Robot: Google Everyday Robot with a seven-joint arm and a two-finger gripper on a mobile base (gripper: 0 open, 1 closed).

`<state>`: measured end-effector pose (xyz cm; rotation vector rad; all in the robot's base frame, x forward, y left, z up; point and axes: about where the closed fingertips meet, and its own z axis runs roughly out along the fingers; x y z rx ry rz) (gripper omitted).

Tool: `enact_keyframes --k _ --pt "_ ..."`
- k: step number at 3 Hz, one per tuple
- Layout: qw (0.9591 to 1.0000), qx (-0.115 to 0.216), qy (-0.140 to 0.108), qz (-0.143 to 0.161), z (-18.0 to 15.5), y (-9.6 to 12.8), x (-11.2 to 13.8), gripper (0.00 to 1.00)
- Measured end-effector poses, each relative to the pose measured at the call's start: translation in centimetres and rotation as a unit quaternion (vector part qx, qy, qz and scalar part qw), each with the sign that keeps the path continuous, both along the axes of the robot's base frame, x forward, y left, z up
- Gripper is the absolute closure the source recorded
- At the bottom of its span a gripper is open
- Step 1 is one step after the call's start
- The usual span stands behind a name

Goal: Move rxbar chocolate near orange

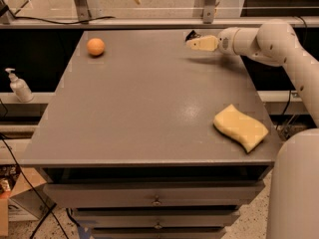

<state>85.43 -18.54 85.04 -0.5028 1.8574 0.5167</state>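
The rxbar chocolate (191, 35) shows only as a small dark shape near the table's far edge, right of centre, mostly hidden behind my gripper. My gripper (195, 43) reaches in from the right on the white arm (264, 41), with its pale tip right at the bar and just above the tabletop. I cannot tell if it touches or holds the bar. The orange (95, 47) is a small round fruit at the far left of the table, well apart from the bar and the gripper.
A wavy yellow sponge (240, 127) lies near the grey table's right front corner (149, 113). A soap dispenser bottle (19, 86) stands on a ledge to the left. A metal rail runs behind the table; drawers sit below its front edge.
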Motion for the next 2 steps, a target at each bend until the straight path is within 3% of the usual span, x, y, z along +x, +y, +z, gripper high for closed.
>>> enact_keyframes --k 1,2 --pt "0.9998 0.006 0.003 -0.018 -0.82 -0.58 1.51 0.00" --pt "0.9996 0.008 0.010 -0.024 -1.66 -0.73 2.24 0.18"
